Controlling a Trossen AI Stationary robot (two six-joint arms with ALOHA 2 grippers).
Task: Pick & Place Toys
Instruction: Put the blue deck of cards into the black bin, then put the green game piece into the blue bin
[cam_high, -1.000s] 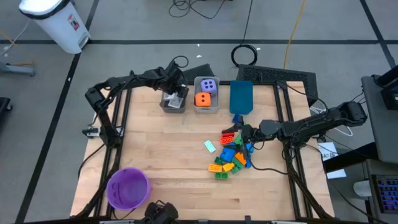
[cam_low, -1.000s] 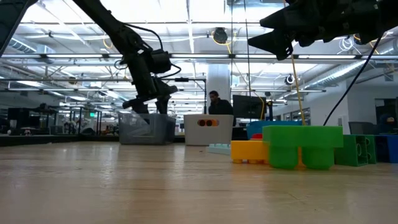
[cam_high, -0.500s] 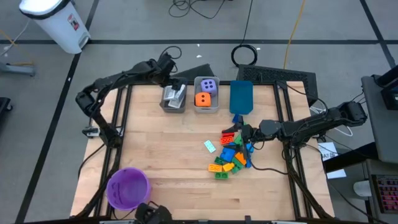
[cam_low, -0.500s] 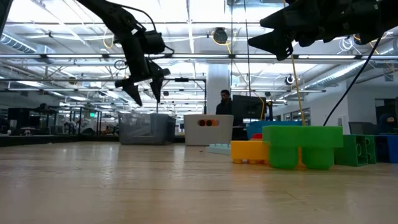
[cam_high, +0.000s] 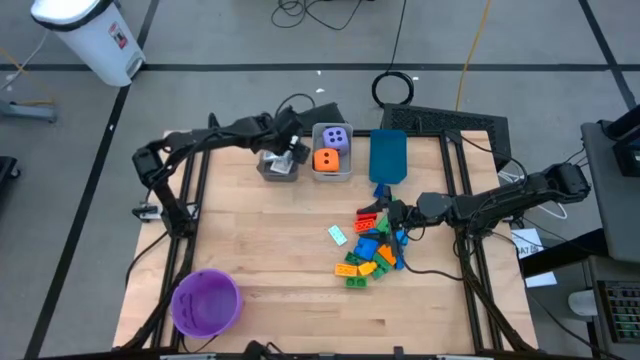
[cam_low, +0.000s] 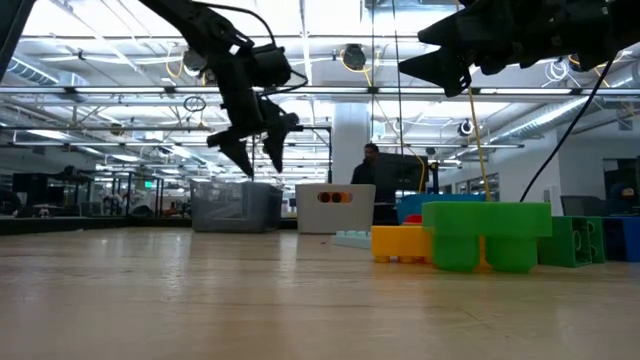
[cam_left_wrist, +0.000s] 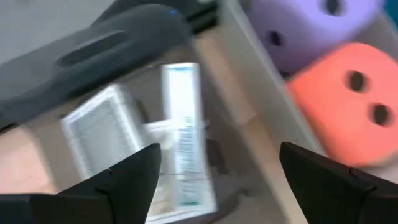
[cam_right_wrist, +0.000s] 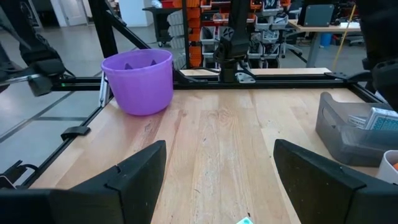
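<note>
My left gripper (cam_low: 258, 168) hangs open above the grey bin (cam_high: 279, 162), fingers pointing down, nothing between them. In its wrist view white-and-teal cards (cam_left_wrist: 180, 137) lie in that bin. The purple die (cam_high: 338, 137) and the orange die (cam_high: 325, 159) sit in the light-grey bin beside it. One light-teal brick (cam_high: 337, 235) lies flat on the table next to the pile of coloured bricks (cam_high: 372, 248). My right gripper (cam_high: 383, 214) is held level above that pile, open and empty.
A blue bin (cam_high: 388, 155) stands at the far edge, right of the light-grey bin. The purple bowl (cam_high: 206, 302) sits at the near left corner. Bare wood lies between bowl and bricks. A person (cam_low: 372, 170) stands in the room behind.
My left gripper has risen out of the grey bin, swung back toward the far left, then come over the bin's right side nearer the light-grey bin. It holds nothing. The cards stay in the bin.
</note>
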